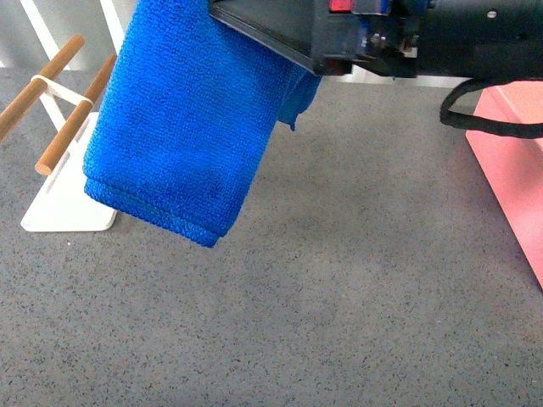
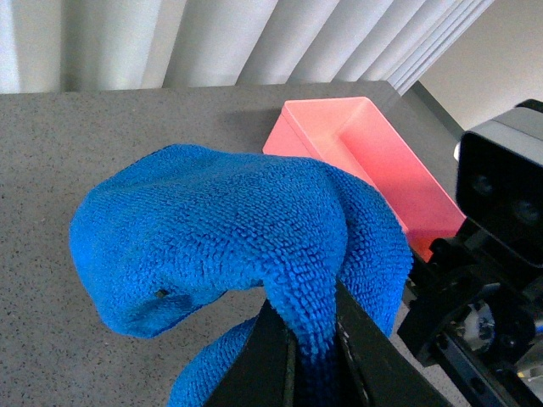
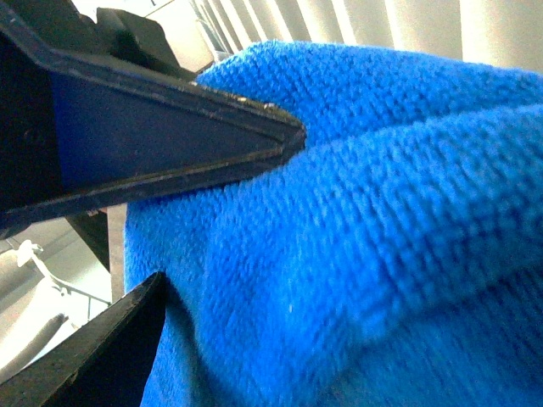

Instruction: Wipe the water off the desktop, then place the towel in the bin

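Note:
The bright blue towel (image 1: pixel 182 127) hangs folded above the left of the speckled dark-grey desktop (image 1: pixel 339 288), clear of it. In the left wrist view my left gripper (image 2: pixel 310 339) is shut on a bunched fold of the towel (image 2: pixel 229 220). My right gripper (image 1: pixel 259 32) reaches in from the upper right, open. In its wrist view the right gripper (image 3: pixel 227 208) has its two black fingers spread on either side of the towel (image 3: pixel 382 237). The salmon-pink bin (image 1: pixel 509 161) stands at the desktop's right edge, and the bin (image 2: pixel 373 144) also shows beyond the towel.
A flat white tray (image 1: pixel 64 216) with two wooden rods (image 1: pixel 76 114) sits at the far left, partly behind the towel. A black cable (image 1: pixel 488 127) loops down beside the bin. White slatted blinds (image 2: pixel 212 42) line the far edge of the desktop (image 2: pixel 127 127).

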Robot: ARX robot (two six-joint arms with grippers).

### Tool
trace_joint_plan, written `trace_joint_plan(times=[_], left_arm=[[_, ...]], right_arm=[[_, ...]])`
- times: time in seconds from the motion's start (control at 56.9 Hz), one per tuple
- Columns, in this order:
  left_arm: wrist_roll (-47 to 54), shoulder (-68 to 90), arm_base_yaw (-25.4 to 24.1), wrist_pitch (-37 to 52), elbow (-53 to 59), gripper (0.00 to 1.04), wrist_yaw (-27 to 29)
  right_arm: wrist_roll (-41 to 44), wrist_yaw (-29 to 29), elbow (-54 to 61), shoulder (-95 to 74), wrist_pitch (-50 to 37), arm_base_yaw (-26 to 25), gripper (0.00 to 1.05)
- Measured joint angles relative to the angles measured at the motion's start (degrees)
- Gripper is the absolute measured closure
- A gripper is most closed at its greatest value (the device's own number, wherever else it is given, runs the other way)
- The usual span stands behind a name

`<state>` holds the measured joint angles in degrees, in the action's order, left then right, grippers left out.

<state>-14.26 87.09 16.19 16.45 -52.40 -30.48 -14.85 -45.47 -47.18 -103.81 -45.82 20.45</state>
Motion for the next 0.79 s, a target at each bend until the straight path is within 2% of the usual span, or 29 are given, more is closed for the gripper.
trace_joint_plan(times=[0.123,0.299,0.475,0.721,0.792], left_arm=[[0.00,0.00,-0.02,0.00,0.00,1.00,0.13],[0.00,0.00,-0.04,0.00,0.00,1.00,0.35],[0.00,0.00,-0.04,0.00,0.00,1.00,0.35],[-0.07,0.00,-0.04,0.00,0.00,0.65,0.24],[-0.07,0.00,-0.04,0.00,0.00,0.55,0.09]], right_arm=[[-1.20,1.18,-1.99,-1.33,2.16,1.16,0.08],[-3.56,2.23,-2.82,-1.97,1.55,2.12,0.39],[-4.74,2.49,-2.82,-1.97,0.74,2.19,0.64],[-4.90,2.34,-2.80,-1.97,0.72,1.92,0.97],[-4.90,2.34,-2.80,-1.97,1.01,1.79,1.00]])
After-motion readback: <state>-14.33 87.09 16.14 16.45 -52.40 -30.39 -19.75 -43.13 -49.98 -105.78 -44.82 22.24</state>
